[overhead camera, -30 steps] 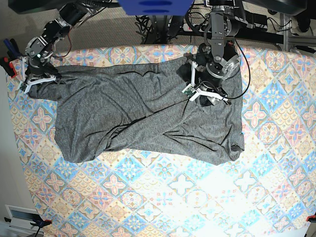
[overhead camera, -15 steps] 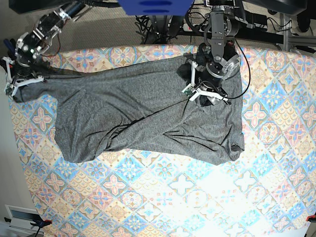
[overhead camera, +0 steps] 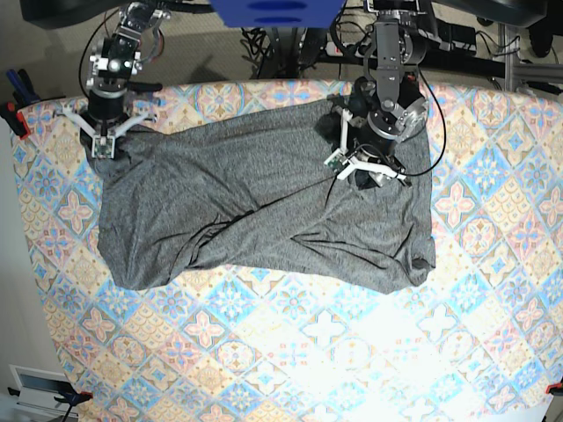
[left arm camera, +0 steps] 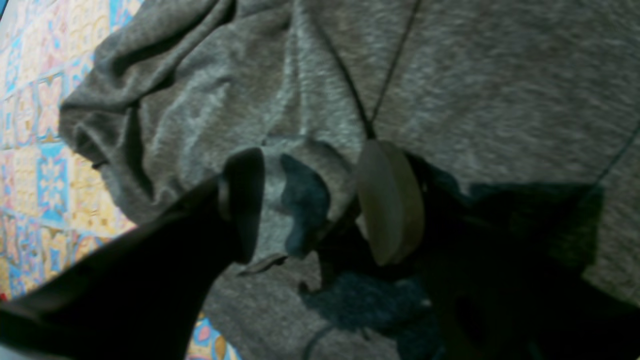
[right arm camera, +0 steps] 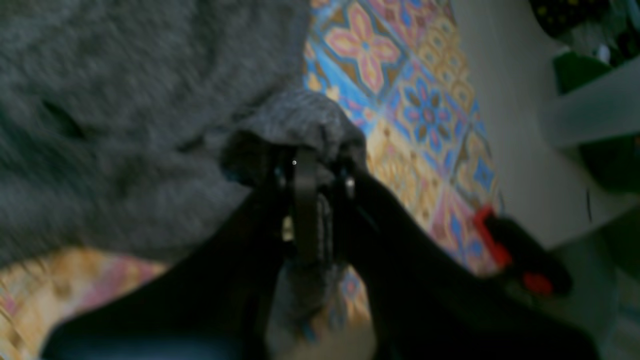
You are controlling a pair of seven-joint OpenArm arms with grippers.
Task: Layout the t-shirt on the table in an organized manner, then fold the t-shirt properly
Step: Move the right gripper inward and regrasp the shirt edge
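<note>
The dark grey t-shirt (overhead camera: 246, 202) lies spread but creased across the upper half of the table (overhead camera: 352, 352), with diagonal folds through its middle. My right gripper (overhead camera: 104, 151) is at the shirt's upper left corner. In the right wrist view that gripper (right arm camera: 307, 165) is shut on a pinch of the t-shirt (right arm camera: 125, 100), well above the table (right arm camera: 400, 100). My left gripper (overhead camera: 362, 171) hovers over the shirt's upper right part. In the left wrist view the gripper (left arm camera: 315, 200) stands open, a hump of the t-shirt (left arm camera: 500, 75) between its spread fingers.
A red clamp (right arm camera: 500, 245) grips the table's left edge, seen also as the red clamp (overhead camera: 10, 114) in the base view, with a blue clamp (overhead camera: 19, 83) above it. Cables and arm bases crowd the far edge. Patterned cloth (left arm camera: 30, 125) shows beside the shirt.
My right arm swung out to the table's left edge, then back right and inward, taking the shirt's upper left corner along. The left arm has stayed put.
</note>
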